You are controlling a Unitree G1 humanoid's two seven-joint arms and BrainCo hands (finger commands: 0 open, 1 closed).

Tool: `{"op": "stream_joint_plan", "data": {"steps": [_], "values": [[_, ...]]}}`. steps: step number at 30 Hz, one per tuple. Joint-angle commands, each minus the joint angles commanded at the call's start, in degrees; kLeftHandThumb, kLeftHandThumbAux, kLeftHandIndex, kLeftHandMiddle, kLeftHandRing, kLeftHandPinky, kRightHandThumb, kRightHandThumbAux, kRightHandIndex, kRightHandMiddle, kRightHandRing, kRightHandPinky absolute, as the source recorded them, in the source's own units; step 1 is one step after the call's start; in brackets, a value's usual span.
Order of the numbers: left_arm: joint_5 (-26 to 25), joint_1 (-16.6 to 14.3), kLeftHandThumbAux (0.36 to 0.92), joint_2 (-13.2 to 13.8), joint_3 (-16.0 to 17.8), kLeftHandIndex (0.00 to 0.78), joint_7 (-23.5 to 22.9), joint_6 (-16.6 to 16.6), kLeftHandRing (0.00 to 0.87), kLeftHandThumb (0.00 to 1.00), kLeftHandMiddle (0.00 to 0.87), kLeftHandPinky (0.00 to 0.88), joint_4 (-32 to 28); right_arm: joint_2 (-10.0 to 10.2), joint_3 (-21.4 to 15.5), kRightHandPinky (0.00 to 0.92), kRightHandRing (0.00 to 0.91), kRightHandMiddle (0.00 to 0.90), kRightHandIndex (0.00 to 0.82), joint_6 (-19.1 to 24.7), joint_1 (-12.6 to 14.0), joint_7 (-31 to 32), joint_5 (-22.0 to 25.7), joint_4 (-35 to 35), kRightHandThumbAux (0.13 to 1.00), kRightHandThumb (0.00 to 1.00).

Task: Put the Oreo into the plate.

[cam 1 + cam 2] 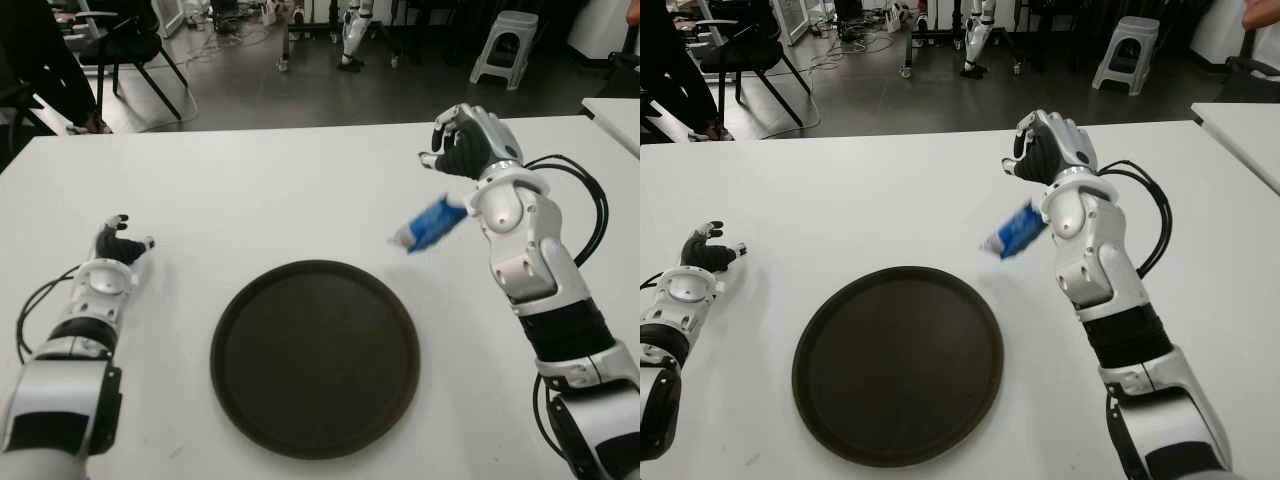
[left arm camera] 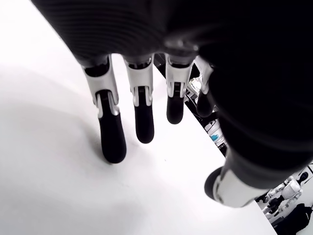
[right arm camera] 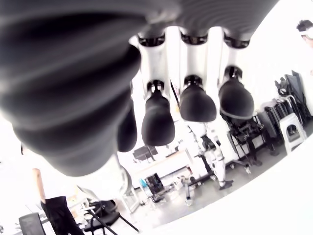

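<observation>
The blue Oreo packet [image 1: 428,224] is motion-blurred, its print unreadable. The right forearm [image 1: 590,400] and the tabletop [image 1: 300,190] run off frame.

- White table [image 1: 300,190] bare across far half and centre; open passage there.
- Dark round plate [image 1: 315,358] at near centre, surface unoccupied, approachable from above and from all sides.
- Blue Oreo packet [image 1: 428,226] just beyond plate's far right rim, beside right forearm; stands in the path between right hand [image 1: 466,140] and plate.
- Left hand [image 1: 118,243] well left of plate, bare table between.
- Second table [image 1: 615,115] beyond the right edge, gap between.
</observation>
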Motion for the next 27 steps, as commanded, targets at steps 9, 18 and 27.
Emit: {"op": "stream_joint_plan", "data": {"steps": [9, 18, 27], "values": [[-0.1, 0.0, 0.750, -0.1, 0.3, 0.035, 0.3, 0.1, 0.166, 0.224, 0.123, 0.189, 0.0, 0.3, -0.1, 0.782, 0.798, 0.807, 0.676, -1.2, -1.3, 0.0, 1.5, -0.1, 0.850, 0.316], [-0.3, -0.1, 0.754, -0.2, 0.6, 0.046, 0.1, 0.1, 0.182, 0.244, 0.142, 0.205, 0.0, 1.3, 0.4, 0.780, 0.798, 0.810, 0.686, -1.2, -2.3, -0.4, 1.9, -0.6, 0.851, 0.312], [0.9, 0.1, 0.757, 0.0, -0.5, 0.045, 0.8, -0.2, 0.179, 0.233, 0.144, 0.193, 0.1, 1.9, 2.3, 0.782, 0.803, 0.819, 0.690, -2.6, -3.1, 0.2, 1.6, -0.8, 0.830, 0.335]]}}
